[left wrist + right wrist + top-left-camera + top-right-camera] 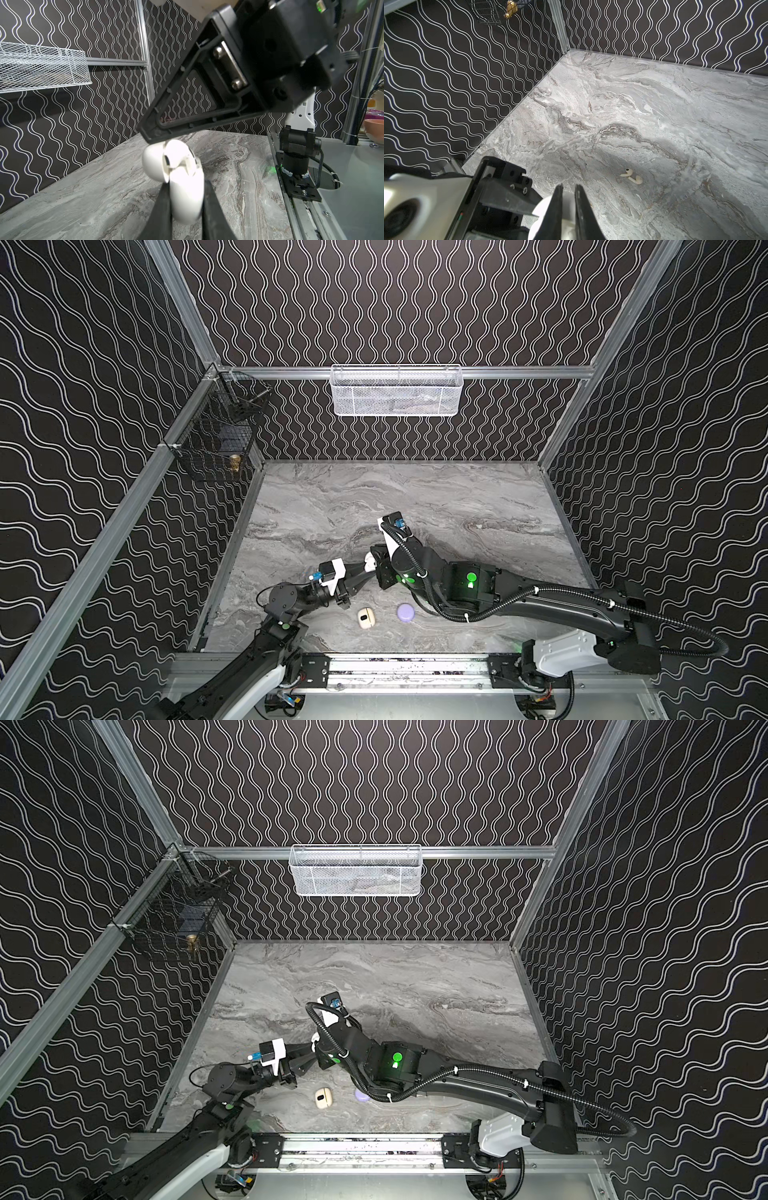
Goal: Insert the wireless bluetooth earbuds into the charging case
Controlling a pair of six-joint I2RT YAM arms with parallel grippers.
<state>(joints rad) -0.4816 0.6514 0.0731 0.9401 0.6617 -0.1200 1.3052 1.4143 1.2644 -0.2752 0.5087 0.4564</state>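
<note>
While the left gripper [186, 187] is clamped on the white case [187, 199], holding it off the table [83, 197] with its lid [152, 164] swung open, glare washes out most of what we can see inside. A rounded white shape [169, 160] with a dark patch sits at the mouth, too blown out for us to call it an earbud. The right gripper [569, 186] rests its tip against the top of the case. Its jaws stand almost together with a thin gap, and we cannot tell whether anything is pinched between them. In both top views the right arm [540, 601] covers most of the spot where the grippers meet, and only a sliver of the white case shows. Two loose earbuds [632, 176] lie touching on the table near the right gripper, and we see them only from the right wrist. A cream case [365, 617] and a lilac case [405, 612] sit on the table near each other. In a top view the lilac case [360, 1096] is half hidden behind the right arm.
</note>
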